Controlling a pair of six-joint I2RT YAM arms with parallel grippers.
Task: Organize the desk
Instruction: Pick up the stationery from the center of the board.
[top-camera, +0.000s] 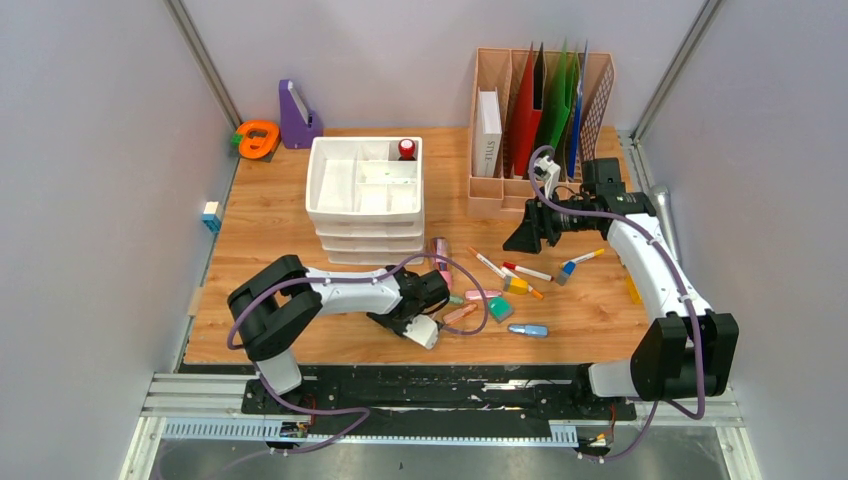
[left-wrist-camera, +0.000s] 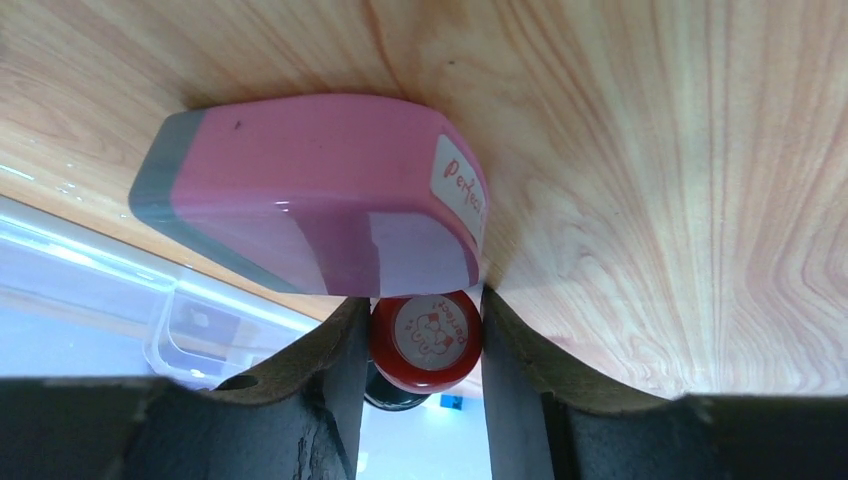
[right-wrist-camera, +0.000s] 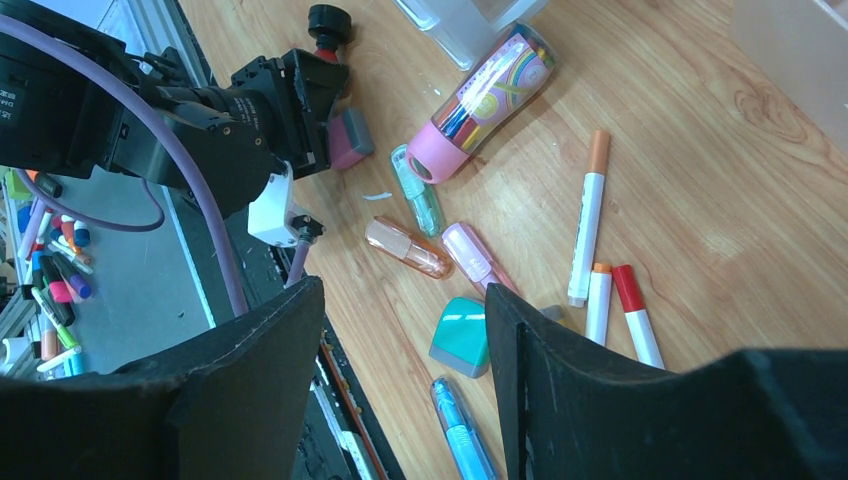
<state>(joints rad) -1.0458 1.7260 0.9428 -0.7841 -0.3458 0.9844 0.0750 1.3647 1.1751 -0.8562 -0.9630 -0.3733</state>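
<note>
Two arms share the desk (top-camera: 600, 320), a wood-grain top walled in grey, as I watch from the remote station. My left gripper (left-wrist-camera: 422, 303) sits low over the near half. Its fingers (left-wrist-camera: 330, 370) flank a red stamp (left-wrist-camera: 425, 342), close on both sides, though I cannot tell whether they actually clamp it. A pink block (left-wrist-camera: 300, 190) with a grey end lies on the wood just past the fingertips, right against the stamp in the wrist view.

My right gripper (right-wrist-camera: 402, 290) hangs above the right half, jaws apart, nothing between them. Below it lie scattered markers (right-wrist-camera: 588, 220), a teal block (right-wrist-camera: 460, 335), a blue pen (right-wrist-camera: 460, 430), three small tubes in orange (right-wrist-camera: 410, 248), pink (right-wrist-camera: 475, 255) and green (right-wrist-camera: 418, 190), and a pink pencil case (right-wrist-camera: 490, 95).

At the back, a white drawer unit (top-camera: 365, 240) stands beside a tan file rack (top-camera: 490, 195) holding coloured folders. A red item (top-camera: 406, 149) sits in the unit's top tray. An orange object (top-camera: 258, 138) and a purple stand (top-camera: 297, 118) occupy the far left corner.
</note>
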